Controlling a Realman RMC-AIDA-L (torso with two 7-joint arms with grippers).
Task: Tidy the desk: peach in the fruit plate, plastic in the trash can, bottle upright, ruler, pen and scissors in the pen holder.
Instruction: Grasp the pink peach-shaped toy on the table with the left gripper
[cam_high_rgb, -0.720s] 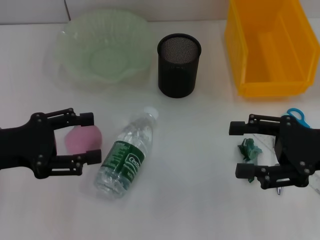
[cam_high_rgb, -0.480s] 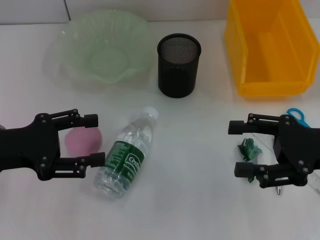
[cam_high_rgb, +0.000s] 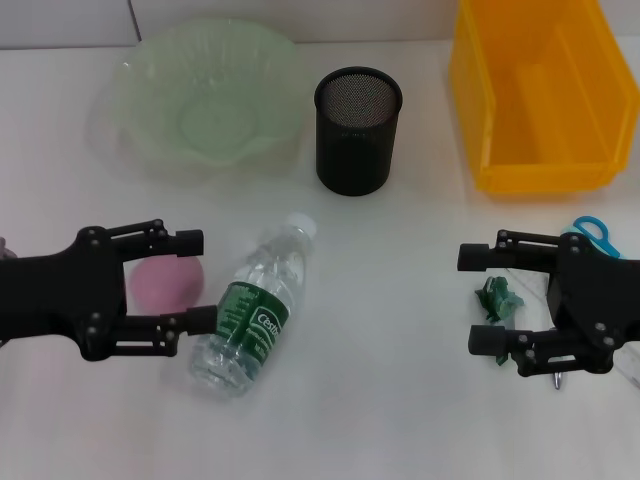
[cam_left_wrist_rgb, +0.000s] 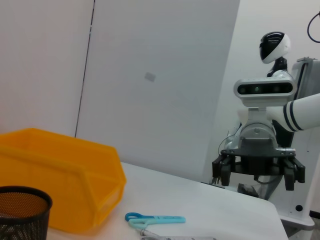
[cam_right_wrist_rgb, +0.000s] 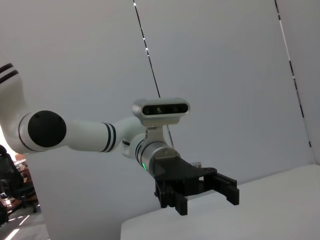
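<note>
**Operator:** Pink round peach (cam_high_rgb: 163, 281) is lying on the white worktop (cam_high_rgb: 380, 400) at near left, and I have the left gripper (cam_high_rgb: 192, 281) spread wide, well above the worktop. Neither finger touches the peach.

**Supervisor:** And the bottle?

**Operator:** The clear plastic water bottle with the green label (cam_high_rgb: 252, 312) is on its side just right of the peach, white cap pointing far. The near finger's tip sits well higher than the bottle. The pale green wavy-edged fruit plate (cam_high_rgb: 207, 97) is at far left, well apart from the peach.

**Supervisor:** Right side?

**Operator:** The right gripper (cam_high_rgb: 483, 299) is also wide open, its fingers well above the crumpled green plastic scrap (cam_high_rgb: 497, 298). Behind that gripper I see the blue handles of the scissors (cam_high_rgb: 592, 231), and a pen tip (cam_high_rgb: 557, 381) pokes out under its near edge. The left wrist view shows the blue scissors lying flat on the worktop near the yellow plastic bin (cam_high_rgb: 540, 95).

**Supervisor:** Pen holder?

**Operator:** The black mesh pen holder (cam_high_rgb: 357, 130) stands upright at far centre, between the plate and the bin.
</note>
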